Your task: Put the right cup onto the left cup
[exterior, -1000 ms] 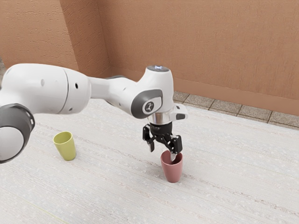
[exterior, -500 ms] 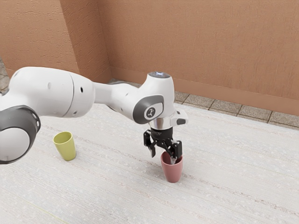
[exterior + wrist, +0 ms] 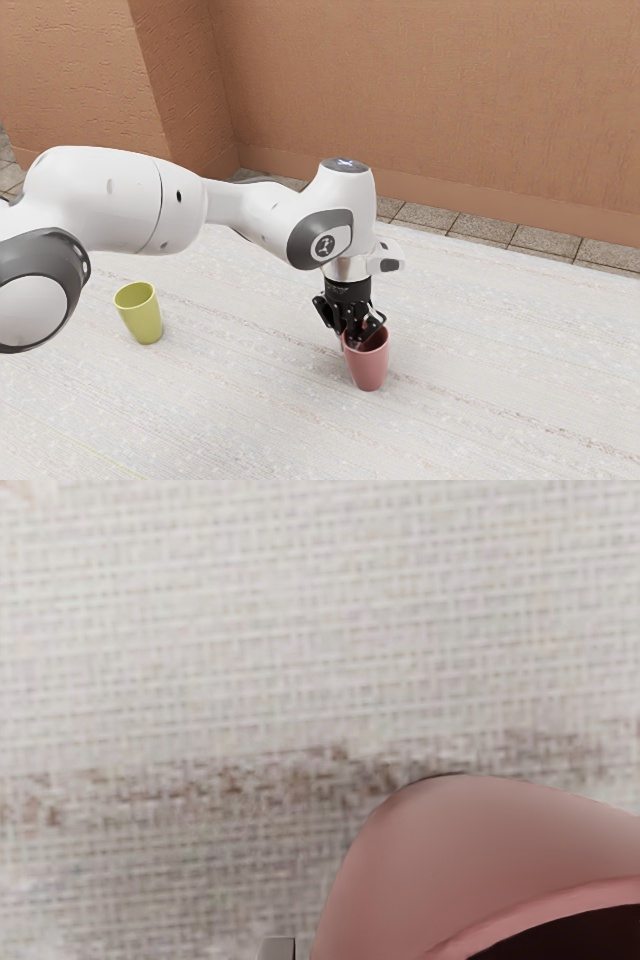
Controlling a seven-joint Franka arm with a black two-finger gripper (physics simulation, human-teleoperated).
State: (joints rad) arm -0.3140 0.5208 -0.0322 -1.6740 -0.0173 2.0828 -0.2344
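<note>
My gripper (image 3: 349, 343) is at the near-arm side of the pink-red cup (image 3: 368, 366), shut on its wall, with one finger inside the rim and the other outside. This cup stands upright on the table. In the wrist view the pink-red cup (image 3: 450, 850) lies just under the hand, and a grey fingertip (image 3: 277, 949) shows beside its outer wall. Farther toward the exterior view's left stands the yellow-green cup (image 3: 141, 314), upright and apart from the gripper.
Both cups stand on a pale, streaked table surface (image 3: 250, 400). Behind it run a strip of floor tiles (image 3: 485, 228) and a brown-orange wall (image 3: 430, 90).
The gripper's fingers have come together, taking hold of the pink-red cup's wall, and the hand has lowered slightly. That cup has shifted a little toward the exterior view's left.
</note>
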